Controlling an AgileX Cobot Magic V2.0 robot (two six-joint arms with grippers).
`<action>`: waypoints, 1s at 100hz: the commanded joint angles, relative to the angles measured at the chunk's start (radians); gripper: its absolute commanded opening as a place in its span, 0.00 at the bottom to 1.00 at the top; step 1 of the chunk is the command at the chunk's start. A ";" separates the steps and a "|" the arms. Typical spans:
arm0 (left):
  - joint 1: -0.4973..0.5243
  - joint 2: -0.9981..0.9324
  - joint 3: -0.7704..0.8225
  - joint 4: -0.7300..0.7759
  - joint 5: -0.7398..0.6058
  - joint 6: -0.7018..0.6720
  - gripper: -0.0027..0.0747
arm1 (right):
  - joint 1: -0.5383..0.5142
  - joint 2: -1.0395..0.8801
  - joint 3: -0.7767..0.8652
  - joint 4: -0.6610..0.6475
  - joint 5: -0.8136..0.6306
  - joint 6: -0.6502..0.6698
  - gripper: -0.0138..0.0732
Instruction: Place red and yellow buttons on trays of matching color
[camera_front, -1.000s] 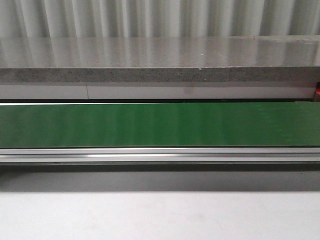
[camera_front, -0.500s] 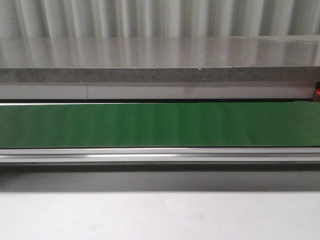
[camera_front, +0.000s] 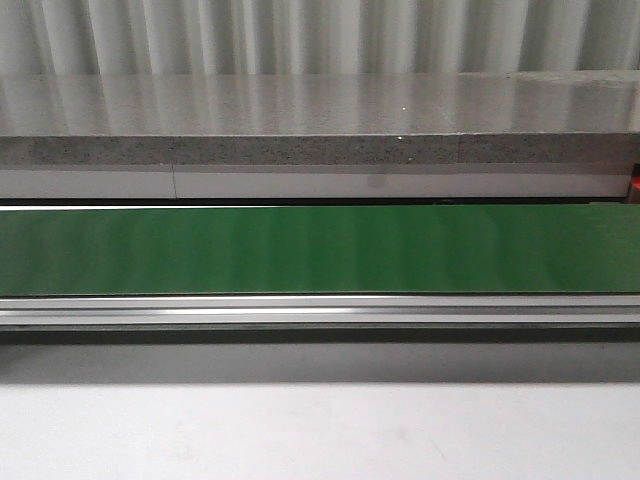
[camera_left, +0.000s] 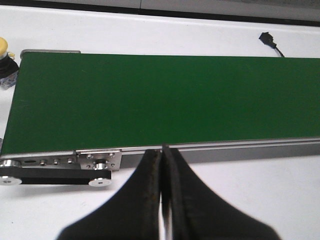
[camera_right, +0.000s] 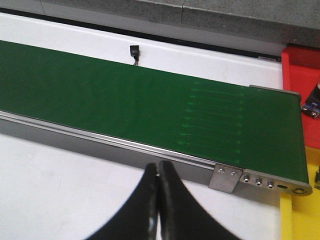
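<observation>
A yellow button (camera_left: 5, 47) on a dark body stands on the white table just off one end of the green belt (camera_left: 165, 100). My left gripper (camera_left: 162, 150) is shut and empty over the table beside the belt's rail. In the right wrist view a red tray (camera_right: 299, 70) and a yellow tray (camera_right: 302, 215) lie past the belt's other end. A grey and blue block (camera_right: 312, 106) rests at the red tray's edge, mostly cut off. My right gripper (camera_right: 158, 167) is shut, holding nothing, near the belt rail (camera_right: 125, 142). No red button shows.
The green belt (camera_front: 320, 248) spans the front view, with a metal rail (camera_front: 320, 310) before it and a grey stone counter (camera_front: 320, 120) behind. A black cable plug (camera_right: 134, 51) lies on the table beyond the belt. Neither arm shows in the front view.
</observation>
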 joint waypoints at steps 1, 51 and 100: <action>0.015 0.060 -0.061 -0.014 -0.071 -0.017 0.06 | 0.001 0.007 -0.023 0.002 -0.064 -0.010 0.08; 0.264 0.411 -0.247 0.034 0.008 -0.017 0.61 | 0.001 0.007 -0.023 0.002 -0.064 -0.010 0.08; 0.574 0.769 -0.409 0.022 0.231 -0.080 0.61 | 0.001 0.007 -0.023 0.002 -0.064 -0.010 0.08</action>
